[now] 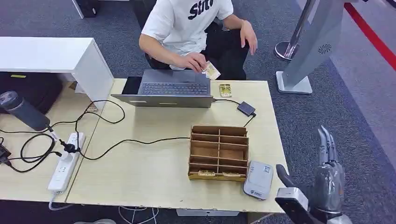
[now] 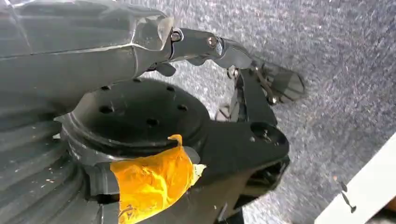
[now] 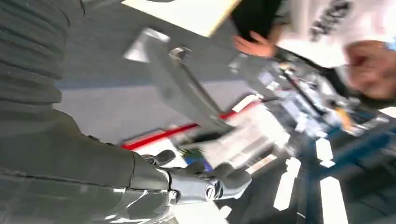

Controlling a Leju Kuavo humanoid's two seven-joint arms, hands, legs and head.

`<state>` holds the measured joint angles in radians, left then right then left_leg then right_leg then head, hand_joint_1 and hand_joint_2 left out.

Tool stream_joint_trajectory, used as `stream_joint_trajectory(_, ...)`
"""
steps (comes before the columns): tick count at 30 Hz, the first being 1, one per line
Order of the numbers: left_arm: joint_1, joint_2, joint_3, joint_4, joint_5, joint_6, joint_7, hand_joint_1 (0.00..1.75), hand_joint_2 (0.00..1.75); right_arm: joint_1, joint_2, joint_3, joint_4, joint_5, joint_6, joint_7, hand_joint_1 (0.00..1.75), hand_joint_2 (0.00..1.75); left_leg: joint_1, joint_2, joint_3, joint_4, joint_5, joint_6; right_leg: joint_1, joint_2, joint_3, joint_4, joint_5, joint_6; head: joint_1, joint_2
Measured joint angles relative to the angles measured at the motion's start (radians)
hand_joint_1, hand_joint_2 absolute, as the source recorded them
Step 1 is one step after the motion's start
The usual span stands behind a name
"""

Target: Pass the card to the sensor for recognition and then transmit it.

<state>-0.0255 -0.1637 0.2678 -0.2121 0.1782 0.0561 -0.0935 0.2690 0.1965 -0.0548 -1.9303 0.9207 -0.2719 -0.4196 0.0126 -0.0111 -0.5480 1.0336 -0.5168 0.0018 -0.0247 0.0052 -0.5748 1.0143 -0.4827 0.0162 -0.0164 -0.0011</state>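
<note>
The right hand hangs off the tabletop edge, low at about 4 o'clock in the head view. Its fingers point up and lie apart, and it holds nothing.

The card reader — the grey flat sensor — lies on the tabletop just beside that hand, at about 9 o'clock from it. Next to the reader stands the brown card box with its little slots.

The nearest loose card lies flat on the far side of the tabletop, at about 11 o'clock from the right hand and well apart from it. Its long side runs away from the robot. A person sits behind the laptop and holds another card in a hand, even farther off the same way. I cannot tell which card the robot is meant to take.

The right hand is the nearer one for the job, I think, since it is by the reader. It would have to reach up and across toward 11 o'clock first.

The left hand hangs over grey carpet in the left wrist view. Its dark fingers bend a little, with nothing in them — I cannot tell if they are spread or closed.
</note>
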Motion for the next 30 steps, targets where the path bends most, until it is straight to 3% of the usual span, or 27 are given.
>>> stream_joint_trajectory(4, -0.002, 0.001, -0.001, 0.000, -0.045, 0.004, 0.011, 0.00, 1.75, -0.052, -0.030, 0.139, 0.003, 0.098, -0.039, 0.050, 0.00, 1.75, 0.000, 0.000, 0.000, 0.000, 0.000, 0.000, 0.000, 0.000, 0.000, 0.000, 0.001, 0.000, 0.001, 0.000)
stream_joint_trajectory(10, -0.002, 0.006, -0.015, 0.000, -0.081, 0.000, 0.017, 0.00, 1.75, -0.178, -0.058, 0.232, 0.040, 0.190, -0.031, 0.147, 0.00, 1.75, 0.000, 0.001, 0.000, 0.000, 0.001, -0.001, 0.000, 0.000, 0.000, 0.000, 0.002, -0.002, 0.001, 0.000)
stream_joint_trajectory(12, -0.003, 0.009, -0.027, 0.000, -0.105, -0.006, 0.018, 0.00, 1.75, -0.255, -0.067, 0.249, 0.083, 0.262, -0.003, 0.211, 0.00, 1.75, 0.000, 0.004, 0.000, 0.000, 0.001, -0.001, 0.000, 0.003, -0.001, 0.001, 0.003, -0.003, 0.001, 0.000)
stream_joint_trajectory(16, -0.009, 0.017, -0.059, 0.000, -0.149, -0.027, 0.025, 0.00, 1.75, -0.476, -0.069, 0.300, 0.207, 0.424, 0.125, 0.392, 0.00, 1.75, 0.000, 0.007, 0.001, 0.000, 0.003, -0.004, 0.000, 0.006, -0.001, 0.001, 0.005, -0.005, 0.001, 0.000)
stream_joint_trajectory(19, -0.013, 0.019, -0.085, 0.000, -0.176, -0.016, 0.036, 0.00, 1.75, -0.661, -0.069, 0.309, 0.376, 0.435, 0.149, 0.481, 0.00, 1.75, 0.000, 0.006, 0.001, 0.000, 0.006, -0.004, 0.000, 0.005, -0.003, 0.001, 0.007, -0.003, 0.001, 0.000)
stream_joint_trajectory(24, -0.013, 0.019, -0.109, 0.000, -0.190, -0.009, 0.043, 0.00, 1.75, -0.821, -0.062, 0.282, 0.575, 0.406, 0.124, 0.488, 0.00, 1.75, 0.000, 0.004, 0.000, 0.000, 0.006, -0.005, 0.000, 0.004, -0.003, 0.002, 0.007, -0.003, 0.001, 0.000)
stream_joint_trajectory(30, -0.012, 0.019, -0.111, 0.000, -0.193, -0.010, 0.050, 0.00, 1.75, -0.855, -0.031, 0.254, 0.650, 0.390, 0.106, 0.478, 0.00, 1.75, 0.000, 0.004, -0.003, 0.000, 0.006, -0.005, 0.000, 0.004, -0.006, 0.002, 0.007, -0.003, 0.001, 0.000)
